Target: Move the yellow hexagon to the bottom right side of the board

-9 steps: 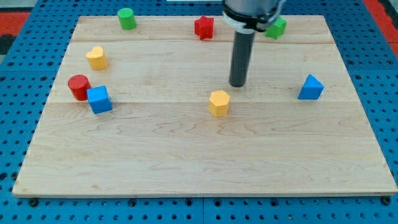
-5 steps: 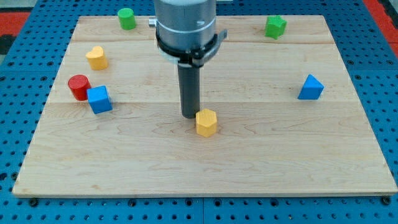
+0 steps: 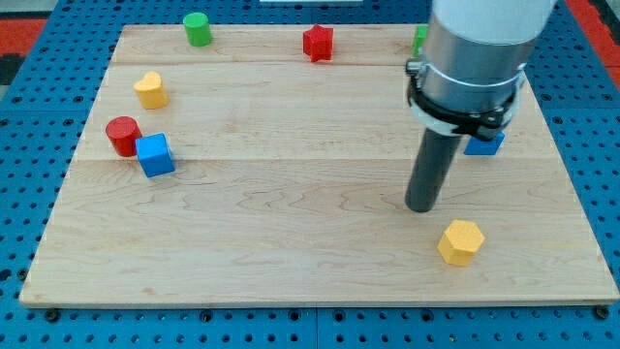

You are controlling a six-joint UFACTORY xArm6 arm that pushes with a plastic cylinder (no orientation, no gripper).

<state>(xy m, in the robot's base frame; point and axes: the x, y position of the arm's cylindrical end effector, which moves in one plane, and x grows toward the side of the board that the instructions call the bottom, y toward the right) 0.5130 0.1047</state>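
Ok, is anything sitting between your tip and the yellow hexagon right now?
No. In the camera view, only bare wood separates my tip from the yellow hexagon, which lies just toward the view's bottom right of it.

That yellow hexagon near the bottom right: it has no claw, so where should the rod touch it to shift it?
No gripping here, only pushing. The yellow hexagon is low, with flat upright sides; my tip sits just off its upper-left. Pressing that upper-left face would probably slide it further toward the view's bottom right.
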